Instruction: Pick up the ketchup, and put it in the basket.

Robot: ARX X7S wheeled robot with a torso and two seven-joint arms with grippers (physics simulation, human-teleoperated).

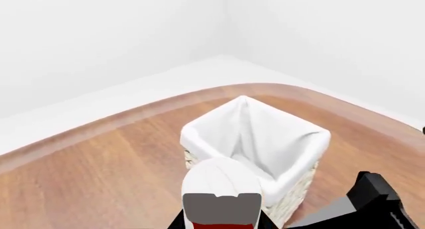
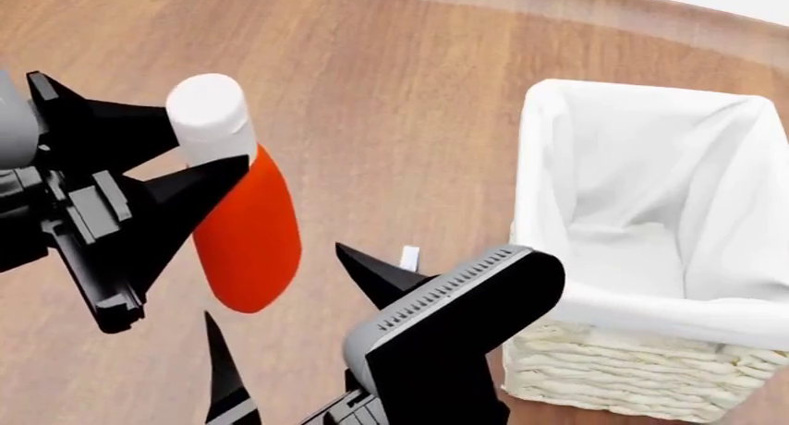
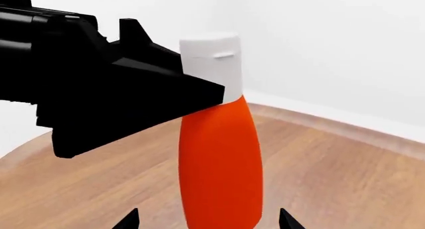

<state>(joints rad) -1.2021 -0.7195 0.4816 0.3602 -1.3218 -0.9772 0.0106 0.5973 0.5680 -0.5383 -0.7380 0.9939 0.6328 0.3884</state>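
The ketchup (image 2: 247, 231) is an orange-red bottle with a white cap, hanging tilted above the wooden table. My left gripper (image 2: 210, 143) is shut on its neck just under the cap. In the right wrist view its black fingers (image 3: 166, 89) pinch the ketchup (image 3: 219, 164) there. In the left wrist view only the white cap (image 1: 222, 176) shows, with the basket (image 1: 292, 139) just beyond it. The basket (image 2: 579, 370) stands at the right, cream wicker with a white liner and nothing in it. My right gripper (image 2: 273, 282) is open around the bottle's lower end, its tips apart from it on both sides (image 3: 209, 221).
The round wooden table (image 2: 394, 83) ends in a curved edge (image 1: 99, 124) beyond the basket, with white floor and walls behind. My right arm (image 1: 371, 199) shows beside the basket in the left wrist view.
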